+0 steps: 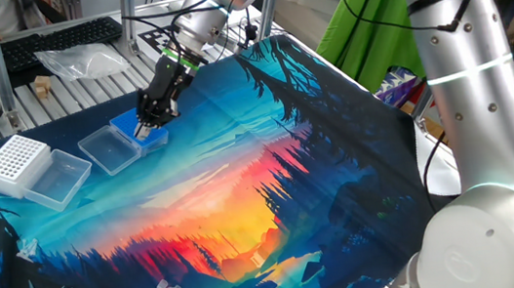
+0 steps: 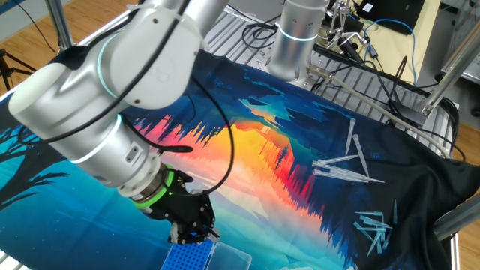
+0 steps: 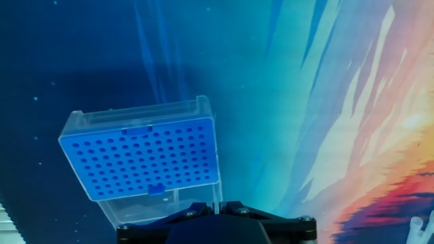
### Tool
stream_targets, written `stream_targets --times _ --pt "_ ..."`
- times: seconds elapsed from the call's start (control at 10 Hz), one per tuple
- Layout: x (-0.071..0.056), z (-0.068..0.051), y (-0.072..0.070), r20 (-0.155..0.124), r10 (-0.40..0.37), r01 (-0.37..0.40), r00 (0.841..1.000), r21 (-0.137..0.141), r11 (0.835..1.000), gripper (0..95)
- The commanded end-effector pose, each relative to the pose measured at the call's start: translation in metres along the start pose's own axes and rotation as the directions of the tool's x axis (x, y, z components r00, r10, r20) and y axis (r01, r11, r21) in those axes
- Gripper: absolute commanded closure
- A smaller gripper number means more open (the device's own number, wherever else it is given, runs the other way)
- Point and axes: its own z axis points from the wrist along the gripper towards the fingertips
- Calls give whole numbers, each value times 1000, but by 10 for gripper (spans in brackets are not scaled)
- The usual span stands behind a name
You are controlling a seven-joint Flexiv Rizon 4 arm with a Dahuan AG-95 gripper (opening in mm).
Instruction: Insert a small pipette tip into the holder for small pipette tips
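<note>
Mat (image 3: 285, 81) fills hand view — blue rack's (image 3: 142, 157) holes visible.

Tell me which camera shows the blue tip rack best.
The hand view: the blue rack sits in the left part of the frame, its grid of holes clear. One fixed view shows it small, partly behind the gripper. The other fixed view catches only a piece at the bottom edge.

In the hand view the gripper (image 3: 218, 211) is cut off by the bottom edge, so its jaws are hardly seen. In the other fixed view the blue pipette tip holder (image 2: 187, 257) is cut by the lower edge, and the gripper covers its far end.
</note>
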Motion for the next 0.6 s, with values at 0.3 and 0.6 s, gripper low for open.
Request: stream_targets --times 0.3,0.6 --pt "-2 4 2 -16 7 -7 1000 7 1000 950" --pt "-4 5 4 -25 13 -12 1000 22 1000 950"
